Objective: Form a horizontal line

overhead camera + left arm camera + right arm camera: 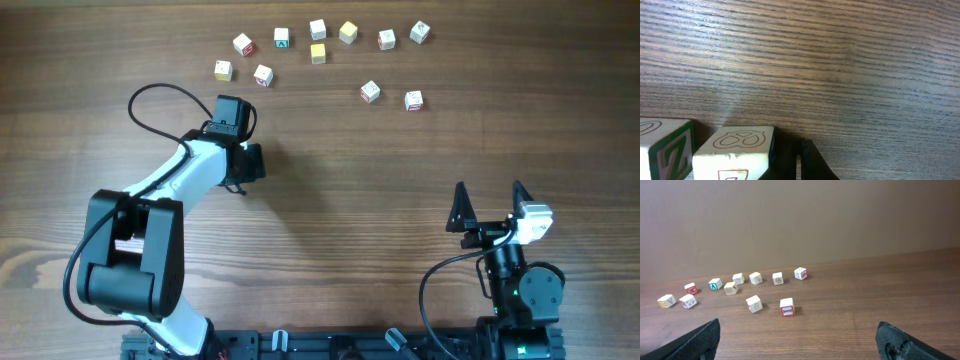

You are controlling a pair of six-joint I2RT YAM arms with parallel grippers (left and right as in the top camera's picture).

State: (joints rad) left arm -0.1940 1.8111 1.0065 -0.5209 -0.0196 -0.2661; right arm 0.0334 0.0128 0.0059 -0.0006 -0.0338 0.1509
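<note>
At least thirteen small cubes (318,29) in all, on one wooden table (340,210): three yellowish (348,32), the rest white with coloured face marks. Eleven countable from overhead and again in the right wrist view; only two in the left wrist view, one with a green-bordered letter (667,152). Two arms (190,170), and so two grippers: one left gripper (804,162), one right gripper (489,200).

Red and green marks on white cubes (318,28), brown grained table (360,190).
</note>
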